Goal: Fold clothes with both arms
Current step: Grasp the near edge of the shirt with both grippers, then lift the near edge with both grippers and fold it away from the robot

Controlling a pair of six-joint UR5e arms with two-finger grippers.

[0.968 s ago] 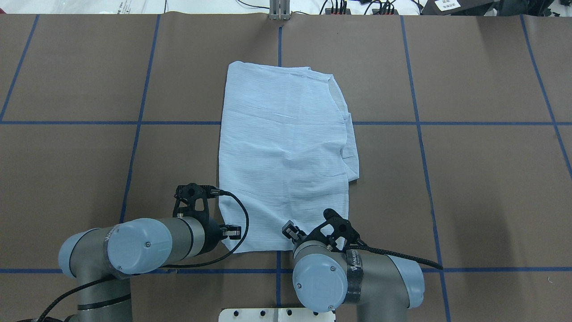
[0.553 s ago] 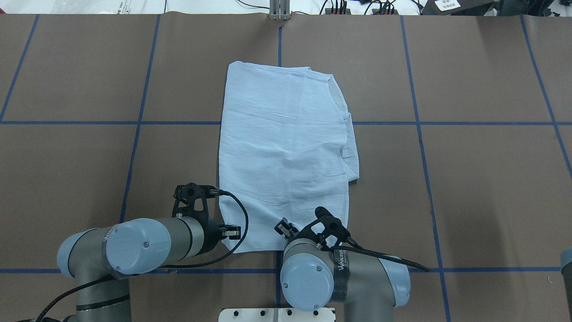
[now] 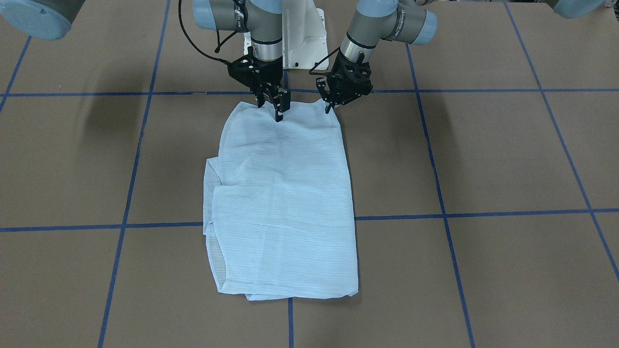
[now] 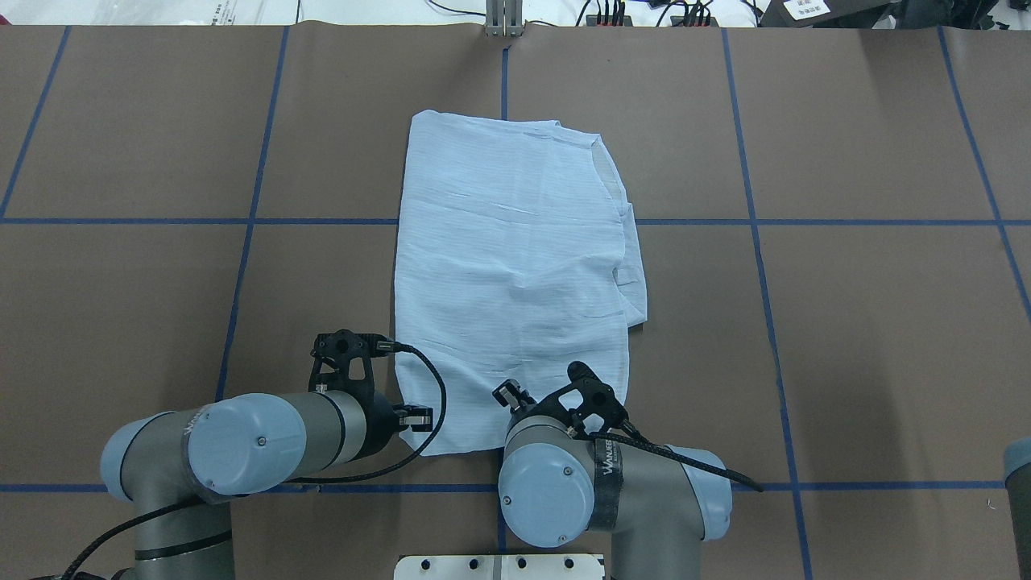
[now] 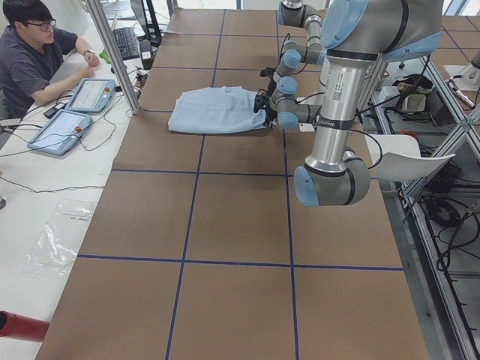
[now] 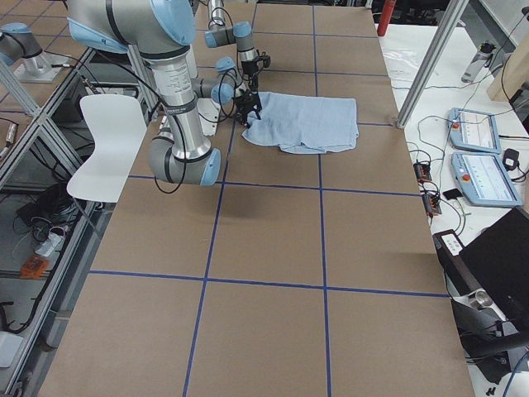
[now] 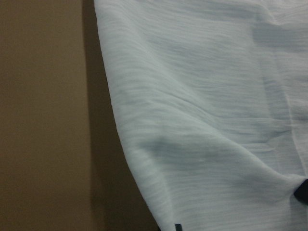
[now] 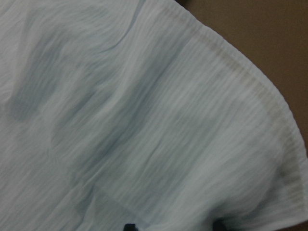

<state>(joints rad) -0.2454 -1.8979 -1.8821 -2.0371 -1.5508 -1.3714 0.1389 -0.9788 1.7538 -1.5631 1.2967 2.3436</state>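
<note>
While the left gripper (image 3: 332, 103) sits at the light-blue shirt's (image 4: 515, 274) near hem corner, grip unreadable, the right gripper (image 3: 273, 107) stands spread-fingered on the hem.

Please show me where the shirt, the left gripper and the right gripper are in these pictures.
shirt (image 4: 515, 266), overhead exterior view, middle of the folded cloth.
left gripper (image 3: 332, 105), exterior front-facing view, midway between its jaws.
right gripper (image 3: 272, 108), exterior front-facing view, midway between its jaws.
</note>
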